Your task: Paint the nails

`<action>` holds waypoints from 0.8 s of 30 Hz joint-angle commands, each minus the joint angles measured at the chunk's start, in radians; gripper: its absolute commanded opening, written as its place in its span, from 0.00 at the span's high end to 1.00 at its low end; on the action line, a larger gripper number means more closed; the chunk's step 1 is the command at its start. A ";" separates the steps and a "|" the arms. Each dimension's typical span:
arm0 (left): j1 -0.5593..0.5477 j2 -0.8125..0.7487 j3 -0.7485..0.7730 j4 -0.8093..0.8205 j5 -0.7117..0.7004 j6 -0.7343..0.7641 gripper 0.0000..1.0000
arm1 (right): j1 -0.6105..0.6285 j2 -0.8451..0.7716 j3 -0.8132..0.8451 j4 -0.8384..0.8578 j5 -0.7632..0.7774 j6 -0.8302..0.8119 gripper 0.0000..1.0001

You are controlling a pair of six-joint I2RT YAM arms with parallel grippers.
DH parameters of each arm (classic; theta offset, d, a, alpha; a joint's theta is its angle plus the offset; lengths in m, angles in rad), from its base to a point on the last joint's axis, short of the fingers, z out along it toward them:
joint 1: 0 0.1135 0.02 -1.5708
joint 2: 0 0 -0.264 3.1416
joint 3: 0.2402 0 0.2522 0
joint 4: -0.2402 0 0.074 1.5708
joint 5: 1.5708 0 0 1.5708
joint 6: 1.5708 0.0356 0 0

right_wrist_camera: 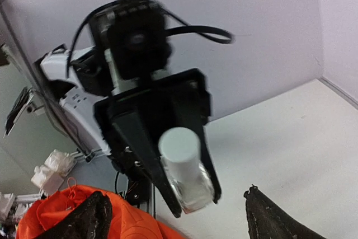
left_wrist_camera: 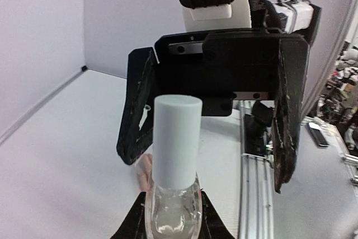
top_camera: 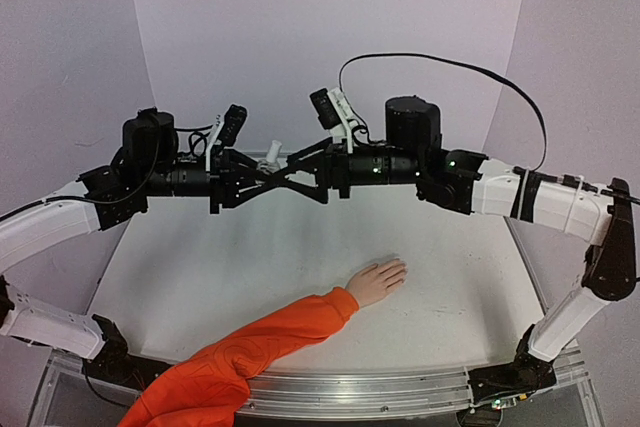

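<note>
Gaping wide toward the white cap [left_wrist_camera: 177, 138], the right gripper [left_wrist_camera: 207, 172] could close off-centre and twist the nail polish bottle [left_wrist_camera: 170, 214] out of the left gripper's [left_wrist_camera: 170, 228] 2 clamped fingers [left_wrist_camera: 133, 226].

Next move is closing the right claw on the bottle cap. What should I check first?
1. Small clear bottle with white cylindrical cap clamped in left claw: ok.
2. Right claw open: ok.
3. Cap lined up between right claw's fingers: sideways ok, depth cannot tell.
4. Pale peach mannequin hand with orange sleeve lying flat on white table, apart from both arms: ok.
5. Nails clearly seen: cannot tell, too small.
</note>
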 commanded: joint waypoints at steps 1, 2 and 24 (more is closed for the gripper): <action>-0.026 -0.055 -0.030 0.040 -0.308 0.132 1.00 | -0.005 -0.050 0.098 -0.151 0.248 0.086 0.10; -0.029 -0.058 -0.035 0.034 -0.322 0.151 1.00 | -0.006 -0.044 0.117 -0.180 0.253 0.096 0.09; -0.078 -0.047 -0.025 -0.080 -0.461 0.271 1.00 | 0.000 0.170 0.366 -0.316 0.139 0.114 0.65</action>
